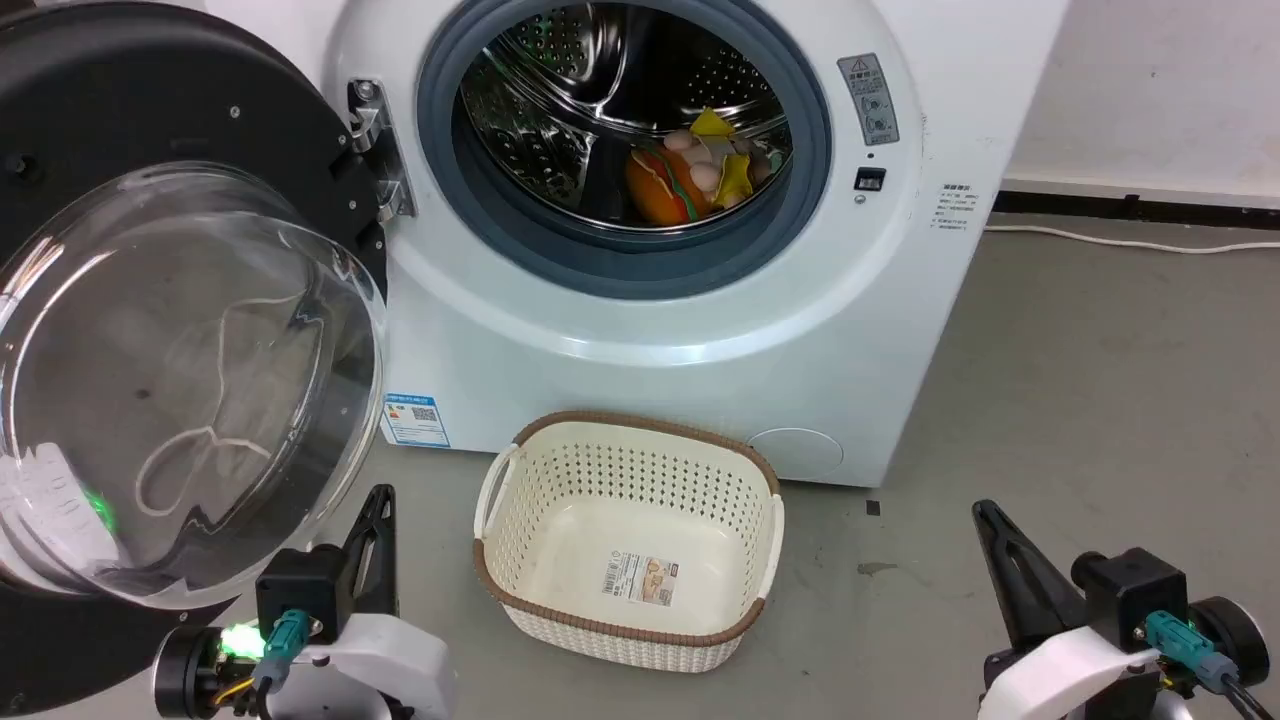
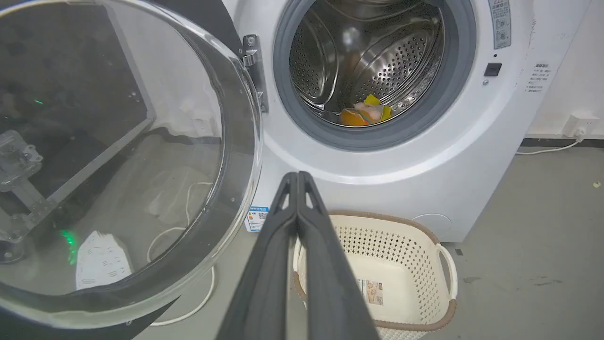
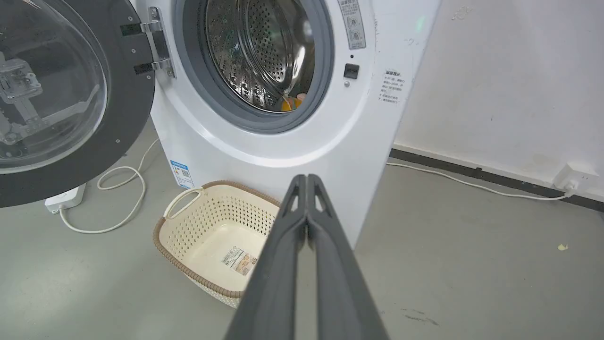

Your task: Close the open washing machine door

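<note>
Head view shows you both claws low and nearest: your left claw (image 1: 383,495) and right claw (image 1: 985,507) each have their fingers pressed together, gripping nothing. Between them and a little ahead, a cream perforated laundry basket (image 1: 640,422) sits on the floor. The washing machine door (image 1: 180,330) hangs swung wide open just ahead of the left claw. Farther back it is hinged to the white washing machine (image 1: 700,350), whose steel drum holds orange and yellow items (image 1: 690,178).
</note>
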Robot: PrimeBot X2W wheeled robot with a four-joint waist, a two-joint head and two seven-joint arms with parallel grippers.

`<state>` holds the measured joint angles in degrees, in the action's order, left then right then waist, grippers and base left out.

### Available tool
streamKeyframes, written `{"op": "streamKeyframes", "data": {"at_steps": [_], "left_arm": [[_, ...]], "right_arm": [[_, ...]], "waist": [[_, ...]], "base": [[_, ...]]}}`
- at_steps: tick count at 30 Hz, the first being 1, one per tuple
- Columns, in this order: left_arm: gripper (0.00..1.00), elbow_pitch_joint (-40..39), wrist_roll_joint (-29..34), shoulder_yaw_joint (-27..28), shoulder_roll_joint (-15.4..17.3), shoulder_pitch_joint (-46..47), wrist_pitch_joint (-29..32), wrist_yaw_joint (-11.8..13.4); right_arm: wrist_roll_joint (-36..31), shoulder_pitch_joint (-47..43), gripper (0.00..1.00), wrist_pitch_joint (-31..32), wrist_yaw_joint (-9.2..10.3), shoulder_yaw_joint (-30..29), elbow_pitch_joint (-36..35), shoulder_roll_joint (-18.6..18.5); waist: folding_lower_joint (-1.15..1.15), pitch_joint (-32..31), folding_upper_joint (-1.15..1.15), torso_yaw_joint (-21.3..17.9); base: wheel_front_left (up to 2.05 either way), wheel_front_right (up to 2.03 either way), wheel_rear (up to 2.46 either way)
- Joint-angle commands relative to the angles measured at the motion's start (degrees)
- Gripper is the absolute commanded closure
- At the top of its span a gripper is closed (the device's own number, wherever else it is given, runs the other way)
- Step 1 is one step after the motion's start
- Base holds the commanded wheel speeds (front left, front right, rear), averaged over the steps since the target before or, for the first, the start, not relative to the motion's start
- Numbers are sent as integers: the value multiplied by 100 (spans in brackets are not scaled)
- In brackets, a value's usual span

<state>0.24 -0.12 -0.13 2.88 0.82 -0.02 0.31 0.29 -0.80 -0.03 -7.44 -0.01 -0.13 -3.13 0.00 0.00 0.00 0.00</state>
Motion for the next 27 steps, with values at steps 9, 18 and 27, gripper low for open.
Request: {"op": "streamKeyframes", "data": {"at_steps": [9, 18, 27], "left_arm": [[100, -24, 12, 13, -1, -82, 2, -31], [100, -24, 12, 13, -1, -82, 2, -31], [100, -24, 12, 13, -1, -82, 2, -31]], "right_arm": [[-29, 80, 100, 3, -5, 1, 13, 25], [-29, 80, 100, 3, -5, 1, 13, 25], [-29, 80, 100, 3, -5, 1, 13, 25]], "waist": [[0, 0, 0, 0], [0, 0, 0, 0], [0, 0, 0, 0]], "base": [[0, 0, 0], [0, 0, 0], [0, 0, 0]]}}
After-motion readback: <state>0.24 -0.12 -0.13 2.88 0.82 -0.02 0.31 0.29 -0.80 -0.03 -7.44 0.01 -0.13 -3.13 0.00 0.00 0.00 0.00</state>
